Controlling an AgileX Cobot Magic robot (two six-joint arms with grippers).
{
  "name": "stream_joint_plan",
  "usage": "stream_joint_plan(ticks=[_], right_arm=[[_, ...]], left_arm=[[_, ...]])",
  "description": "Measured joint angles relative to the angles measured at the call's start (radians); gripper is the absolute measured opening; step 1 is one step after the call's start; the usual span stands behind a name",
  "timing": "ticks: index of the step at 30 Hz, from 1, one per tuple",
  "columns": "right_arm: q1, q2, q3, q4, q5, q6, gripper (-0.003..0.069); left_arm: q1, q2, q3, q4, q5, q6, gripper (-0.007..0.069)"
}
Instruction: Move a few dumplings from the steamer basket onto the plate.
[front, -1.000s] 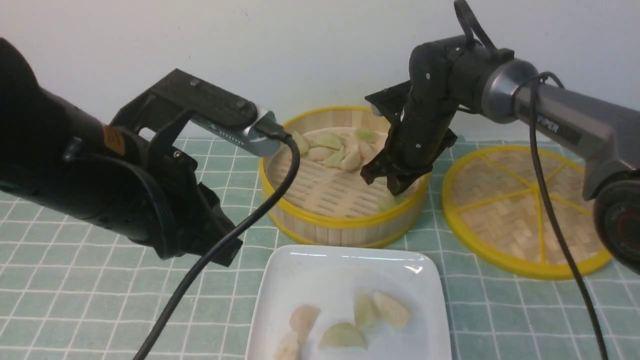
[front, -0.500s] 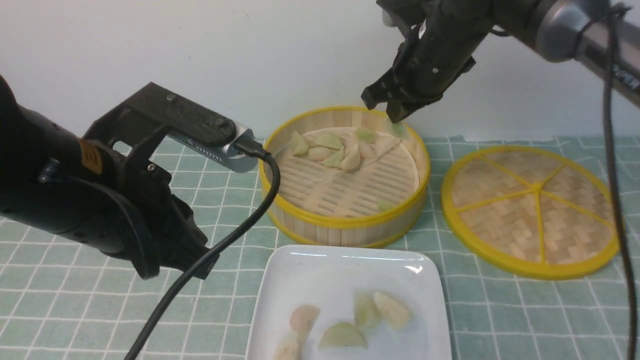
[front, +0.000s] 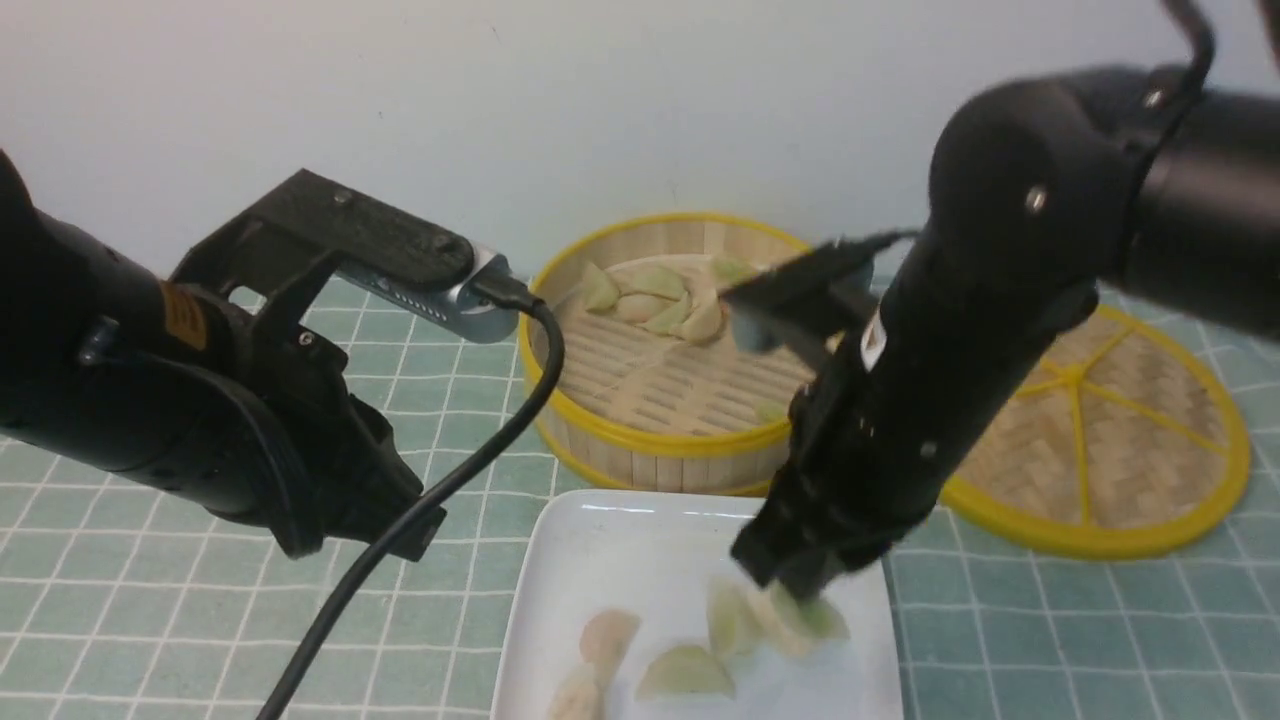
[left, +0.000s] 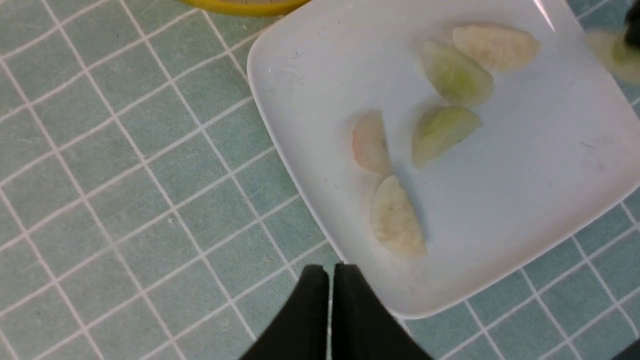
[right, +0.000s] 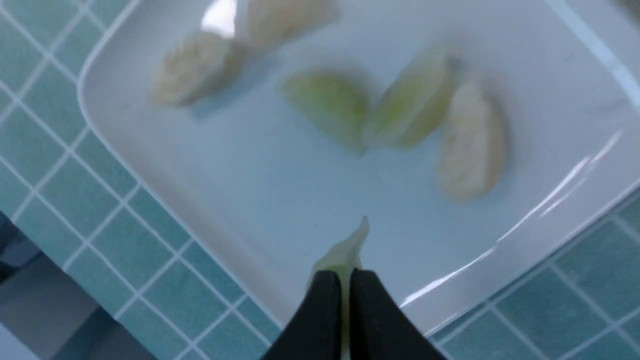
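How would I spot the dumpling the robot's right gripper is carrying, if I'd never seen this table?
Find the white square plate in front of the round, yellow-rimmed basket. Above that plate is the robot's right gripper, shut on a pale green dumpling. Five other dumplings lie on the plate; this one alone is pinched between black fingertips.

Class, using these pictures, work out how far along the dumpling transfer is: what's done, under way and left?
Done: five dumplings lie on the square white plate.
In hand: the right gripper is shut on a pale green dumpling above the plate.
Left: release that one. More dumplings sit in the steamer basket, but "a few" may already be met.
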Motion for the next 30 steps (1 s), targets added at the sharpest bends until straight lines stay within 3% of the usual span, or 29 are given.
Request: stream_joint_plan(ticks=[9,12,14,15,16,19,24,27,30], right_arm=[[0.016,0.121,0.102,0.007,-0.239,0.048,0.0031],[0.016,0.135,0.102,0.010,-0.260,0.049,0.0083],[0.016,0.138,0.102,0.008,-0.266,0.067,0.0175],[0.016,0.138,0.099,0.006,-0.265,0.070,0.0183],[0.016,0.137,0.079,-0.007,-0.243,0.073,0.0246],[0.016,0.096,0.023,-0.048,-0.150,0.090,0.0277],[0.016,-0.085,-0.040,-0.153,-0.080,0.175,0.0181],[0.016,-0.346,-0.046,-0.280,-0.072,0.283,0.0046],[0.016,-0.578,-0.011,-0.354,-0.103,0.346,-0.0003]], left_arm=[[0.000,-0.033,0.000,-0.012,0.011,0.010,-0.0006],[0.000,-0.054,0.000,-0.012,0.013,0.010,-0.0006],[0.000,-0.082,0.000,-0.012,0.024,0.010,-0.0006],[0.000,-0.086,0.000,-0.012,0.024,0.010,-0.0006],[0.000,-0.104,0.000,-0.012,0.027,0.010,-0.0006],[0.000,-0.154,0.000,-0.012,0.028,0.010,-0.0006],[0.000,-0.242,0.000,-0.012,0.028,0.012,-0.0006],[0.000,-0.334,0.000,-0.012,0.012,0.014,-0.0006],[0.000,-0.404,0.000,-0.012,-0.032,0.014,-0.0006]])
